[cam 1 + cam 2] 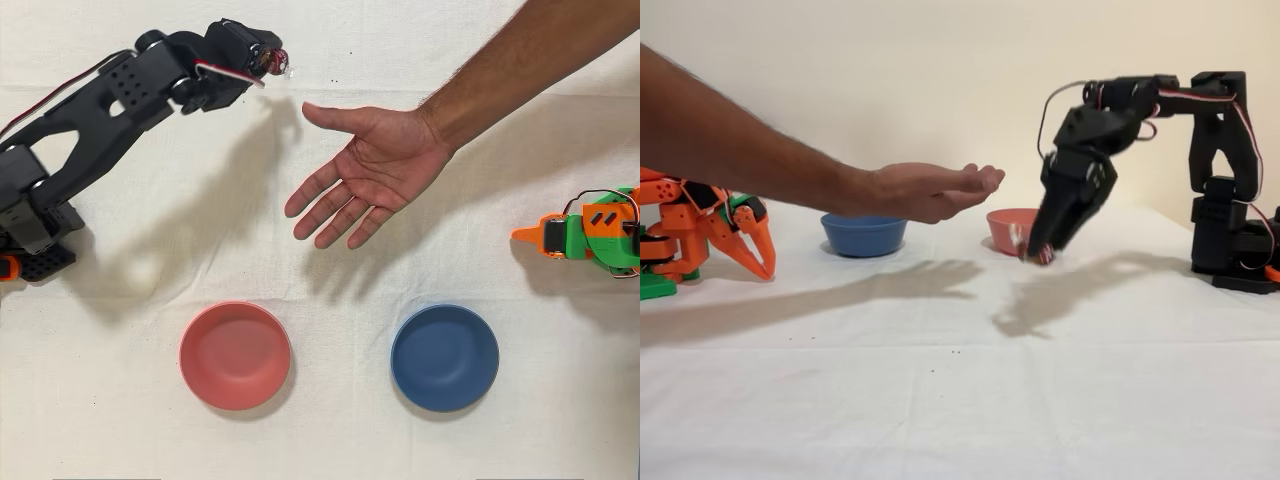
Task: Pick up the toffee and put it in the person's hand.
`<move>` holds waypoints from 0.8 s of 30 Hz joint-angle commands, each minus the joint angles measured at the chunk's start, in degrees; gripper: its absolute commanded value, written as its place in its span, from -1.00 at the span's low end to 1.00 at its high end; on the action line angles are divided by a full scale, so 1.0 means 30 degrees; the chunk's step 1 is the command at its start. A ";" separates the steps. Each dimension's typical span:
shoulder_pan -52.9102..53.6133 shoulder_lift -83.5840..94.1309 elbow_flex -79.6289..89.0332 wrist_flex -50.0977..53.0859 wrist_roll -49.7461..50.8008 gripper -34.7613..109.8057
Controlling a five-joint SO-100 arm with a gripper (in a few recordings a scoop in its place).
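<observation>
1. I found the toffee pinched at the tip of the black arm's gripper, jaws closed on it. In the fixed view it hung clear above the cloth, near the person's hand.
2. I judged the sweet to be very light and hard under its foil. The wrapper looked slick, and the twisted ends too flimsy to hold by. The round middle was the only sound place to grip, and the jaws appeared to have it there, though the exact contact was too small to confirm.
3. The person's hand was open, palm up, fingers spread, raised off the table and near the gripper but not touching it.
4. I saw open cloth between gripper and palm in the overhead view, with nothing standing in that path.
5. The red bowl and the blue bowl sat well apart from that line; the idle orange arm stood at the far edge.
6. I noted a risk that the sweet could roll off the palm's edge if released near the fingertips.
</observation>
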 commanded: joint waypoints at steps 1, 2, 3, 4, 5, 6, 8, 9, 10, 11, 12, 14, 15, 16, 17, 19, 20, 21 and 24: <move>0.0674 0.3955 -0.0322 0.0176 -0.0586 -0.35; 0.0879 0.4307 -0.0322 0.0264 -0.0674 -0.35; 0.1084 0.4629 -0.0322 0.0410 -0.0732 -0.35; 0.1289 0.4922 -0.0322 0.0557 -0.0791 -0.35; 0.1494 0.5215 -0.0322 0.0674 -0.0879 -0.35; 0.1729 0.5479 -0.0322 0.0791 -0.0967 -0.35; 0.2168 0.6064 -0.0352 0.0937 -0.1084 -0.35; 0.2432 0.6240 -0.0498 0.1084 -0.1113 -0.35; 0.2666 0.6445 -0.0674 0.1201 -0.1143 -0.35; 0.2900 0.6621 -0.0820 0.1260 -0.1172 -0.35; 0.3164 0.6709 -0.1084 0.1348 -0.1201 -0.35; 0.3662 0.6797 -0.1611 0.1494 -0.1318 -0.35; 0.3926 0.6826 -0.1875 0.1523 -0.1465 -0.35; 0.4189 0.6826 -0.2109 0.1523 -0.1641 -0.35; 0.4453 0.6768 -0.2344 0.1406 -0.1787 -0.35; 0.4922 0.6592 -0.2959 0.1201 -0.2109 -0.35; 0.5156 0.6475 -0.3281 0.1025 -0.2197 -0.35; 0.5391 0.6357 -0.3604 0.0791 -0.2314 -0.35; 0.5947 0.5859 -0.4453 0.0088 -0.2578 -0.35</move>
